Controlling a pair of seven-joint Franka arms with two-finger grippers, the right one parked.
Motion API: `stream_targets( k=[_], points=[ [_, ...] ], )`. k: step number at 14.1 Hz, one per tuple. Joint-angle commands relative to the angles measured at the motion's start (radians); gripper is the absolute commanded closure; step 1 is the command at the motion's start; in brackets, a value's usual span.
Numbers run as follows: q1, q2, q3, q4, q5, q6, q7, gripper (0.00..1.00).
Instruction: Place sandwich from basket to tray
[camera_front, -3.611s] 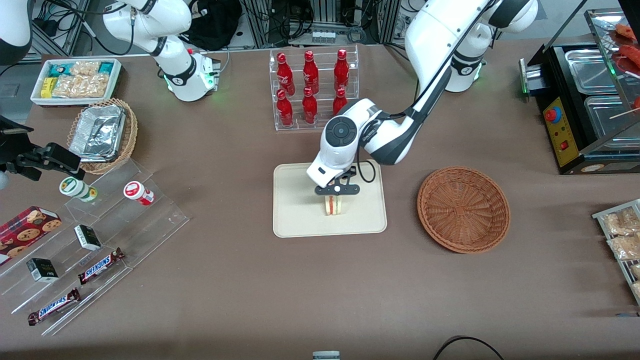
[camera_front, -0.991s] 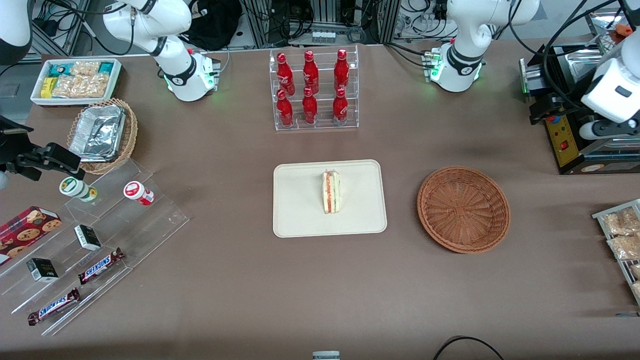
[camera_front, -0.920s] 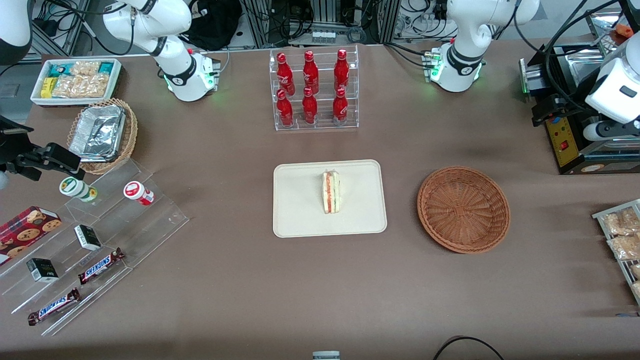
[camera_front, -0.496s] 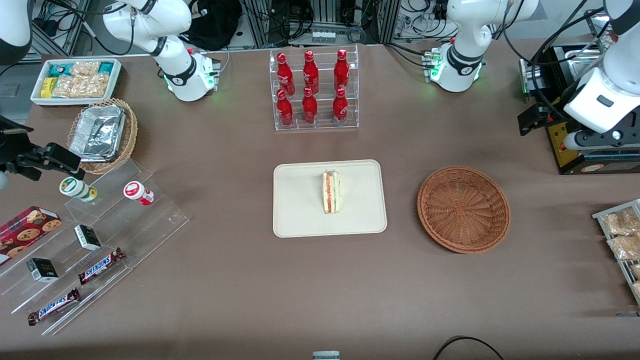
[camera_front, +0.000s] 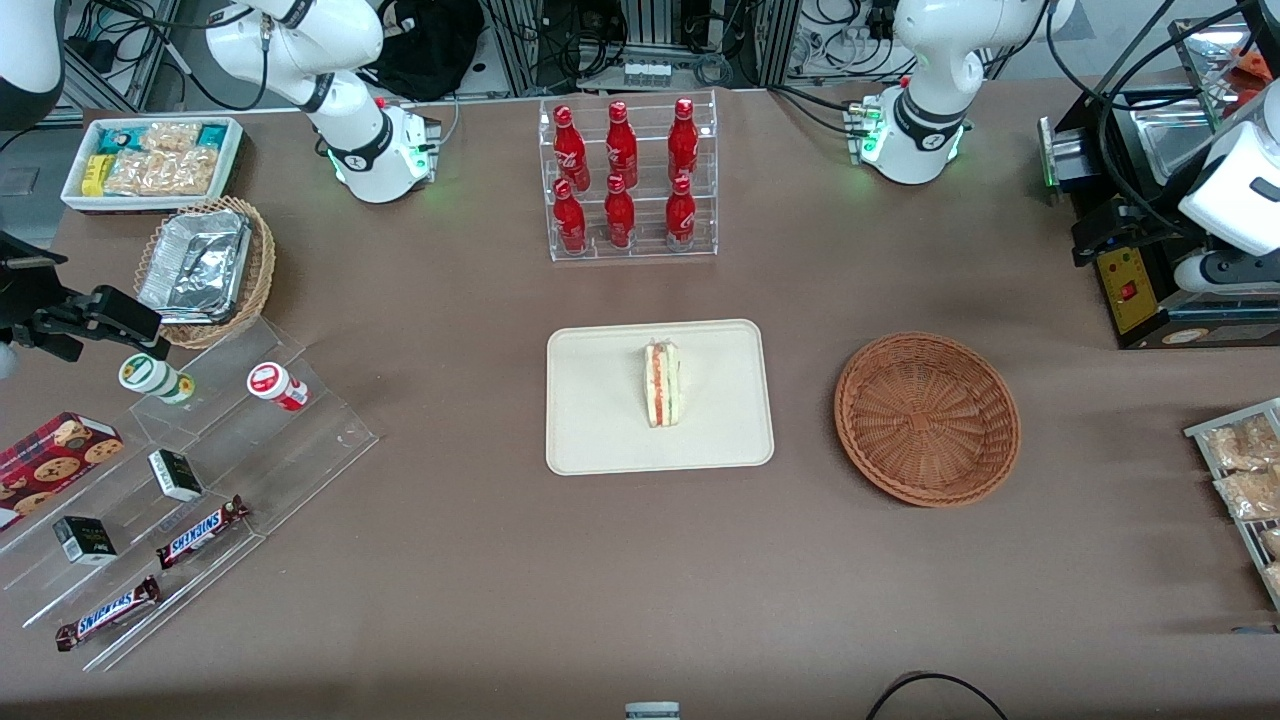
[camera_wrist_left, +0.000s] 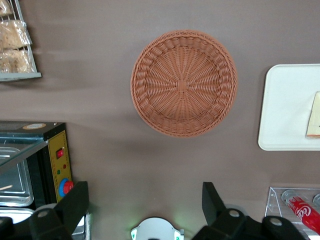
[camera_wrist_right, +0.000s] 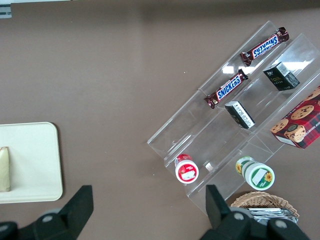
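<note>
The sandwich (camera_front: 661, 384), a pale wedge with a red and green filling stripe, lies on the cream tray (camera_front: 600, 420) near its middle. Its end and the tray's corner (camera_wrist_left: 280, 115) also show in the left wrist view. The reddish-brown wicker basket (camera_front: 927, 418) is empty beside the tray, toward the working arm's end; it also shows in the left wrist view (camera_wrist_left: 183, 82). My left gripper (camera_front: 1210, 272) is raised high near the black food warmer, far from tray and basket. It is open and empty (camera_wrist_left: 142, 205).
A rack of red bottles (camera_front: 625, 180) stands farther from the front camera than the tray. A black food warmer (camera_front: 1150, 250) and snack packets (camera_front: 1240, 470) are at the working arm's end. Clear shelves with snacks (camera_front: 190, 470) and a tan basket of foil containers (camera_front: 205, 270) are toward the parked arm's end.
The gripper let go of the sandwich on the tray, then rose and drew back to the working arm's end. In the last second it only shifted a little there.
</note>
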Motion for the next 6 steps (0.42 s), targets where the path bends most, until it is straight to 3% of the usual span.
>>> stream_targets(
  k=[1,6],
  points=[
    [0.013,-0.009,-0.013,0.017,-0.004,-0.037,0.017,0.00],
    [0.014,-0.009,0.005,0.028,-0.006,-0.039,0.020,0.00]
  ],
)
